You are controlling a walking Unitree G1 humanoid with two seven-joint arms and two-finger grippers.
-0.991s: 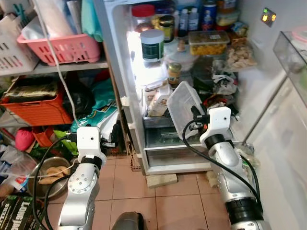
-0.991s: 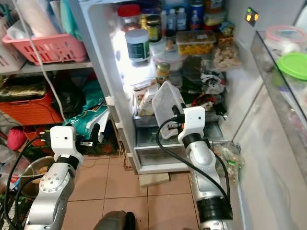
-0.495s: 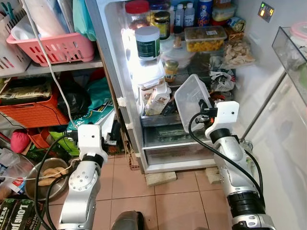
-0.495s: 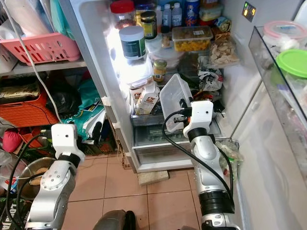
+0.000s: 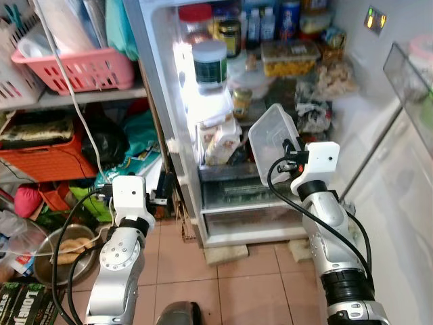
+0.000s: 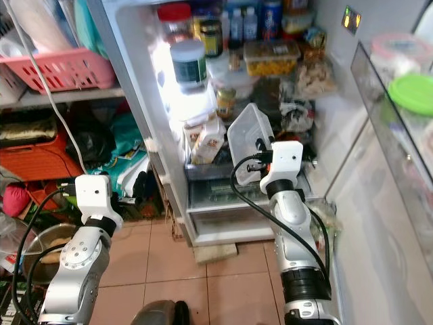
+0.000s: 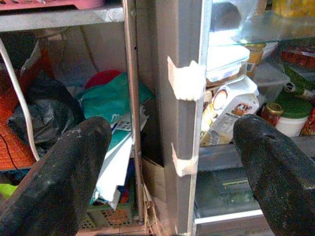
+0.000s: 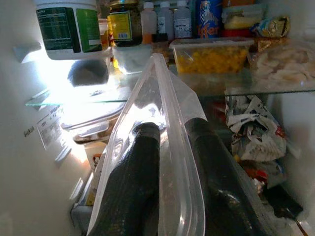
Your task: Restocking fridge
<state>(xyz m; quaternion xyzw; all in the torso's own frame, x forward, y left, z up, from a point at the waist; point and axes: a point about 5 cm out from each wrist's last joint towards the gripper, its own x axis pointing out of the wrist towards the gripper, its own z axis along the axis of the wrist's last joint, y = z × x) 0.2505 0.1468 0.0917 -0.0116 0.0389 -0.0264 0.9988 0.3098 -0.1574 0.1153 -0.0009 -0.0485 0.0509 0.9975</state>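
Observation:
The fridge [image 5: 203,233] stands open in front of me, its shelves crowded with jars, bottles and bags. My right gripper [image 5: 289,146] is shut on the wall of an empty clear plastic container [image 5: 269,139], held tilted in front of the middle shelf. In the right wrist view one black finger [image 8: 133,187] is inside the container [image 8: 162,98] and the other outside. My left gripper [image 7: 172,142] is open and holds nothing, low beside the fridge's left wall [image 7: 187,73].
A tub of yellow food [image 5: 292,57] and a white jar [image 5: 210,62] sit on the glass shelf. Drawers [image 5: 237,196] fill the fridge bottom. The open door [image 5: 406,176] is at my right. A pink basket [image 5: 81,68], orange crate [image 5: 47,152] and metal bowl [image 5: 61,250] crowd the left.
My right gripper has lifted the clear container a little higher and nearer the shelves. The view has shifted slightly. The left arm has stayed put.

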